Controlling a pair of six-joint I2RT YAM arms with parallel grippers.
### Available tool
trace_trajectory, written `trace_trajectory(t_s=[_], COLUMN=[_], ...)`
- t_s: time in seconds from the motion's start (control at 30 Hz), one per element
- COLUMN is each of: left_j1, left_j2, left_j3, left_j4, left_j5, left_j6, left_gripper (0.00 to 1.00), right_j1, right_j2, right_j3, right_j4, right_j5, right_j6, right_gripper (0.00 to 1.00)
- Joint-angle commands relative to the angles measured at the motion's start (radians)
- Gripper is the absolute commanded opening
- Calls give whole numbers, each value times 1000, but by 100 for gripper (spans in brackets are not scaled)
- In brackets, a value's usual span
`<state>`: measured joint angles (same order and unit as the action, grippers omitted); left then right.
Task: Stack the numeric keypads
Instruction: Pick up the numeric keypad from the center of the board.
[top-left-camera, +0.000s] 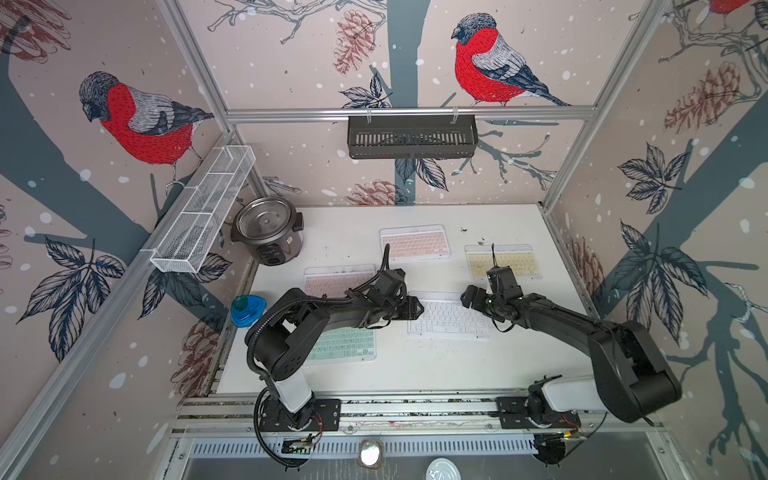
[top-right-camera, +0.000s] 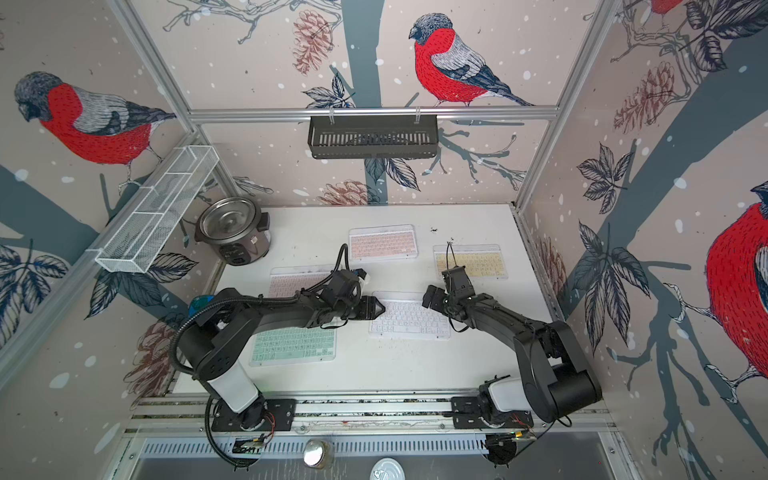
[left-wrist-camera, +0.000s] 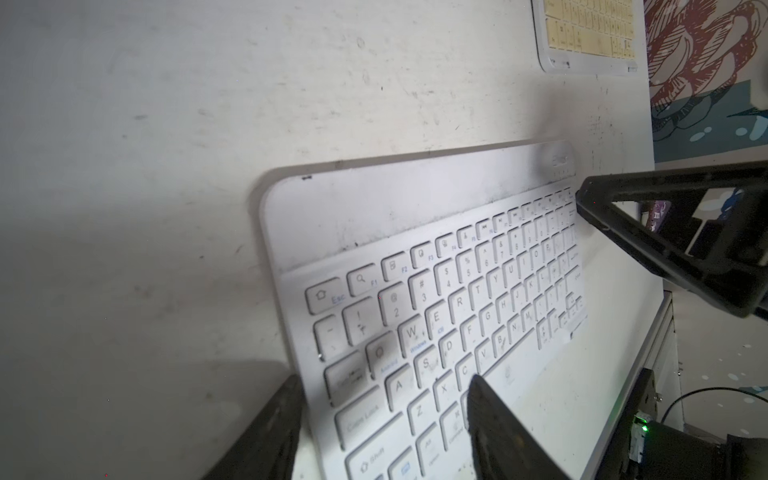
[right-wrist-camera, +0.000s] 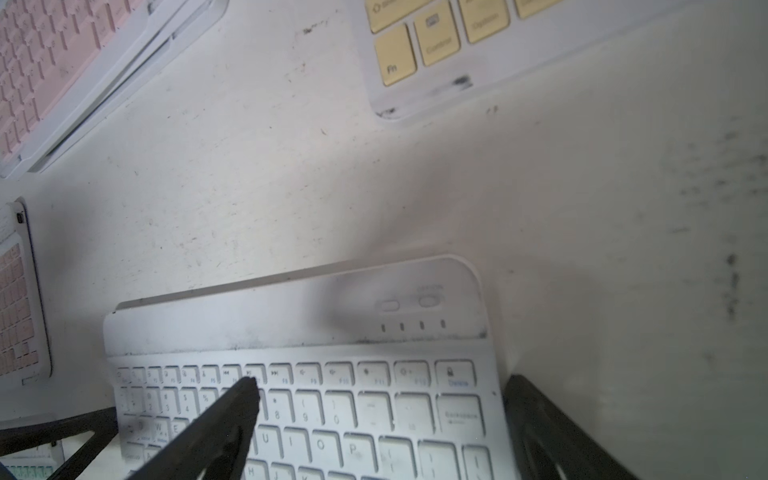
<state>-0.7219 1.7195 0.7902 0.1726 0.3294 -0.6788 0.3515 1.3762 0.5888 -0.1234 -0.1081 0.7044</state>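
white keypad (top-left-camera: 451, 320): on the table (top-left-camera: 436, 370), between both hands.
left hand (left-wrist-camera: 384, 380): part open, straddling one short end of the white keypad.
right hand (right-wrist-camera: 382, 384): spread wide, straddling the white keypad's opposite end.

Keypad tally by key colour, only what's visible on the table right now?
Pink: 2, the back pink keypad and the left pink keypad
Yellow: 1, the yellow keypad
Mint: 1, the mint keypad
White: 1, the white keypad
Total: 5 in view; cannot tell if any lie hidden underneath.
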Motion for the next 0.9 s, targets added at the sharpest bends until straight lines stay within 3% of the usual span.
trace_trajectory(t_s=[0.0, 0.27, 0.5, 0.77, 0.87], left_j1=[-1, -2, -13, -15, -15], left_j2=[-8, -37, -14, 8, 14], left_j3=[-12, -34, -31, -56, -70], left_j4=[-58, -74, -41, -26, -15], left_j5=[9, 16, 42, 48, 54], left_j6=[-16, -1, -13, -24, -27], left_gripper=[64, 64, 64, 63, 63], right_j1=[-7, 19, 173, 185, 138], right_j2=[-28, -85, -57, -118, -217], right_j3=[3, -96, -90, -153, -190], right_j4=[-118, -129, -44, 166, 261], right_j5=[7, 28, 0, -202, -324], right_j6=[-8, -20, 5, 48, 80], right_gripper=[94, 94, 94, 92, 91])
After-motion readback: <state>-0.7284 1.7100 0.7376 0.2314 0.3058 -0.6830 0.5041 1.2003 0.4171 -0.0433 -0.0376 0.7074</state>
